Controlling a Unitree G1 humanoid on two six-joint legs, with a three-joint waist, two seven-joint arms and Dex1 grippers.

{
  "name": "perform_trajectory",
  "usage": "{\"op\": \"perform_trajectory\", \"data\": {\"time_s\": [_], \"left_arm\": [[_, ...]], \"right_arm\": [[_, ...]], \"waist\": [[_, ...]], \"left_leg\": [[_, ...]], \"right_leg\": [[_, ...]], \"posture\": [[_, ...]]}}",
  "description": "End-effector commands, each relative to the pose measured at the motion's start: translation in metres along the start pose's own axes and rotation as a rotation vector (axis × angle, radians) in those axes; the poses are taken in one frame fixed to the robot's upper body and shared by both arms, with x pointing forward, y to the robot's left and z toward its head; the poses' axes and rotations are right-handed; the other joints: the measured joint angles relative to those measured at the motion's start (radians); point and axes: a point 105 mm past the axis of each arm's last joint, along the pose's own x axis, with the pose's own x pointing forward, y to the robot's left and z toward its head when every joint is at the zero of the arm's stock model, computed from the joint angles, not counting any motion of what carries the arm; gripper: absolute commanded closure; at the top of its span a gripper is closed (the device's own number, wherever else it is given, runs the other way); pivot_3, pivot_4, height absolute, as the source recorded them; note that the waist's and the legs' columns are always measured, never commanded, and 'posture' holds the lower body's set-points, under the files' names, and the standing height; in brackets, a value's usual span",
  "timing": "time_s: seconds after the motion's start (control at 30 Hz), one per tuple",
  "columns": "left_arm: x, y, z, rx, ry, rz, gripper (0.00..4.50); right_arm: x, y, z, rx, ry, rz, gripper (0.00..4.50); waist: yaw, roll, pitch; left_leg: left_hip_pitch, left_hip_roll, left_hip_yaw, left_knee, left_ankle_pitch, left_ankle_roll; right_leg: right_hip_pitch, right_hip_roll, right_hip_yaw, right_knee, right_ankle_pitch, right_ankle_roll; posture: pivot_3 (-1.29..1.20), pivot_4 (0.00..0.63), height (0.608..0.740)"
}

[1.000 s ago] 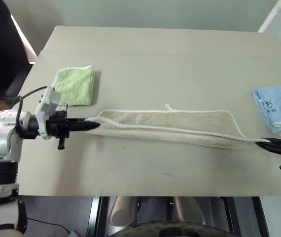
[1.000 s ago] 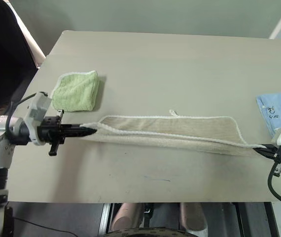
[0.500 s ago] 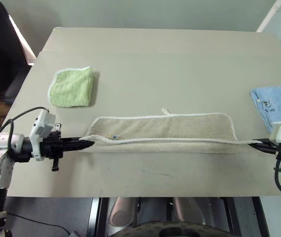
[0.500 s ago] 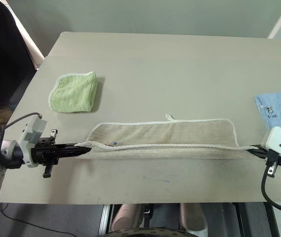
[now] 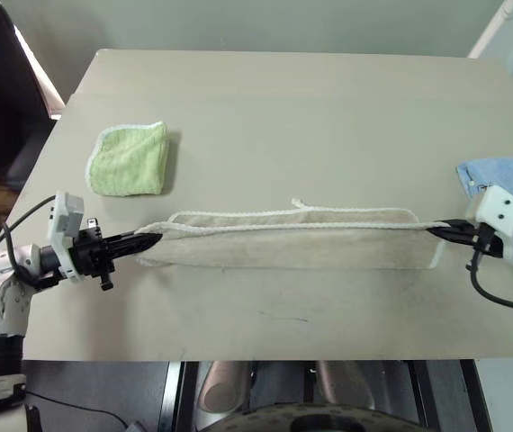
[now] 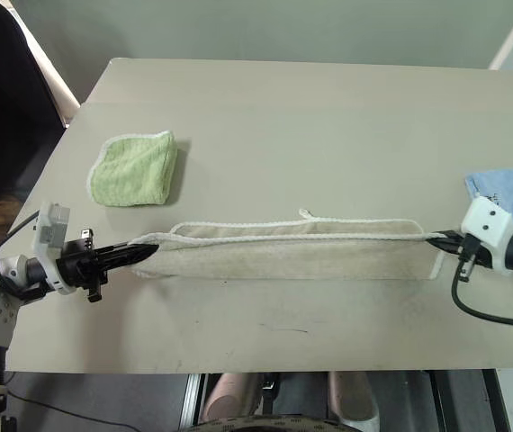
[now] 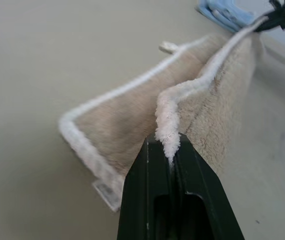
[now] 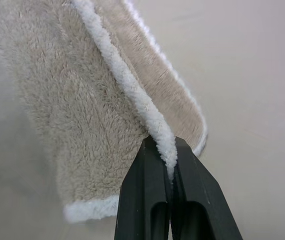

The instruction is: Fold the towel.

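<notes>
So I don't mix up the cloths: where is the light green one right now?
In the left eye view the light green cloth lies folded on the table's left side, just beyond the left end of the beige towel and apart from it.

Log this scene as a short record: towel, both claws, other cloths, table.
towel: beige towel, long, stretched across the table, front edge lifted over the back half
left claw: left claw shut on the towel's left corner
right claw: right claw shut on the right corner
other cloths: green cloth far left, blue cloth far right, both apart from the towel
table: table
</notes>
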Motion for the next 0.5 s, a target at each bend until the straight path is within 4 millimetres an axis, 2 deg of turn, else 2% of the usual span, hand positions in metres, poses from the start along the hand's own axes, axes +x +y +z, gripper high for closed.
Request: {"op": "perform_trajectory", "data": {"time_s": [0.03, 0.17, 0.33, 0.5], "left_arm": [[0.000, 0.014, 0.004, 0.034, -0.022, 0.066, 4.47], [0.013, 0.021, 0.003, 0.022, -0.039, 0.070, 4.47], [0.027, 0.019, -0.005, 0.000, -0.022, 0.029, 4.47], [0.030, 0.016, -0.005, -0.054, -0.017, 0.007, 4.47]], "right_arm": [[0.001, -0.014, -0.003, -0.015, 0.019, -0.056, 4.50], [0.007, -0.022, -0.006, -0.015, 0.019, -0.080, 4.50], [0.014, -0.031, -0.003, -0.021, 0.003, -0.111, 4.50], [0.019, -0.033, 0.004, -0.040, -0.039, -0.126, 4.50]], "waist": [[0.000, 0.000, 0.000], [0.001, 0.000, 0.000], [0.001, 0.000, 0.000], [0.001, 0.000, 0.000]], "left_leg": [[0.000, 0.000, 0.000, 0.000, 0.000, 0.000], [0.000, 0.000, 0.000, 0.000, 0.002, 0.004], [0.000, 0.000, 0.000, -0.001, 0.003, 0.006], [0.000, 0.000, 0.000, -0.004, 0.005, 0.005]], "right_leg": [[0.000, 0.000, 0.000, 0.000, 0.000, 0.000], [0.000, 0.000, 0.000, 0.000, 0.000, 0.000], [0.000, 0.000, 0.000, 0.000, 0.000, 0.000], [-0.001, 0.000, -0.001, -0.001, 0.000, 0.000]], "posture": [[0.00, 0.150, 0.728], [0.00, 0.150, 0.728], [0.00, 0.150, 0.728], [0.00, 0.150, 0.728]]}}
